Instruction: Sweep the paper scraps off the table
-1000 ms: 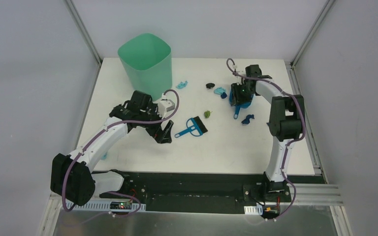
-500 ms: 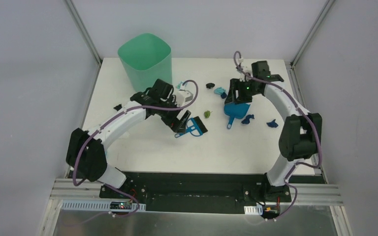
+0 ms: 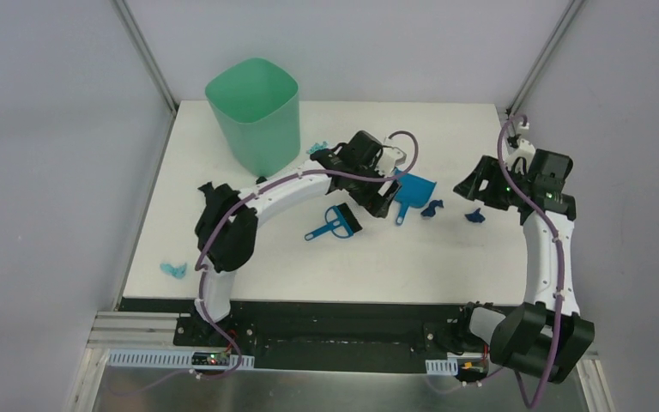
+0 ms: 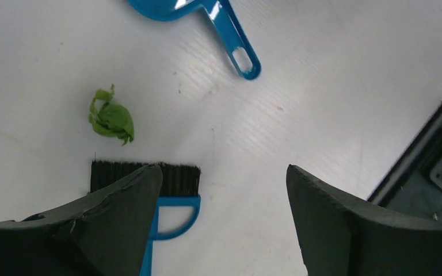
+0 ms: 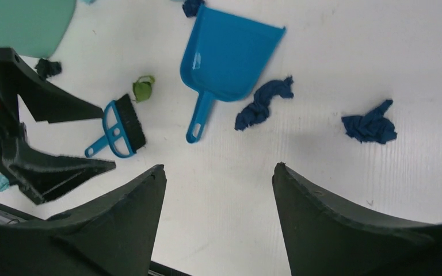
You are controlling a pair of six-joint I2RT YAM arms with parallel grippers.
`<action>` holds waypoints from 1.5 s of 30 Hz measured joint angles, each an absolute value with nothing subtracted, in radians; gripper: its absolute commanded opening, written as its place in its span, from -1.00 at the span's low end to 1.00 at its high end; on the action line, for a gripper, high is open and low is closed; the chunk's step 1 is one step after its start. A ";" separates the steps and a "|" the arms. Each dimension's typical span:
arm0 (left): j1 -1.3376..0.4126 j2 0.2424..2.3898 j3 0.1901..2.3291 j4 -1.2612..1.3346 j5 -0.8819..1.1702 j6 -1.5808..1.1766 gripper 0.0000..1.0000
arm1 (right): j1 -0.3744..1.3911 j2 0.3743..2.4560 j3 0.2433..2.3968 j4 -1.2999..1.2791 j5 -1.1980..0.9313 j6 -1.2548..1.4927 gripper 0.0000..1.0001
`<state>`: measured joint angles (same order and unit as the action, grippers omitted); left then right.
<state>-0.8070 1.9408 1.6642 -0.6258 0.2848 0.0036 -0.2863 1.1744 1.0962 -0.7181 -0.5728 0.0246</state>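
White left arm [image 3: 292, 184] arches over brush [image 3: 335, 225] (fingers [image 4: 121, 224] apart).

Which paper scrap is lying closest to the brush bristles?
The green scrap, just off the black bristles of the brush; the dark blue scraps lie farther off, past the dustpan.

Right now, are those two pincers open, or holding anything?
Left pincer: open, holding nothing.
Right pincer: open, holding nothing.

A dustpan [image 5: 230, 54] lies on the table [image 5: 334, 57] between a brush [image 5: 121, 129] and two dark blue paper scraps [image 5: 263, 103]; a green scrap [image 5: 144, 89] sits by the brush.
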 measured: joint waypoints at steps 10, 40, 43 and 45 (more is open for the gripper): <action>-0.927 2.194 1.780 -0.485 0.039 -0.068 0.74 | -0.309 1.072 0.918 -0.610 -0.527 -0.006 0.58; -1.006 2.225 1.743 -0.524 -0.077 0.017 -0.48 | -0.365 0.930 0.792 -0.468 -0.597 0.015 0.60; -1.006 2.159 1.665 -0.566 -0.049 0.074 -0.50 | -0.365 0.927 0.791 -0.467 -0.609 0.015 0.61; -1.006 2.100 1.593 -0.594 -0.013 0.118 -0.09 | -0.365 0.927 0.791 -0.465 -0.617 0.017 0.61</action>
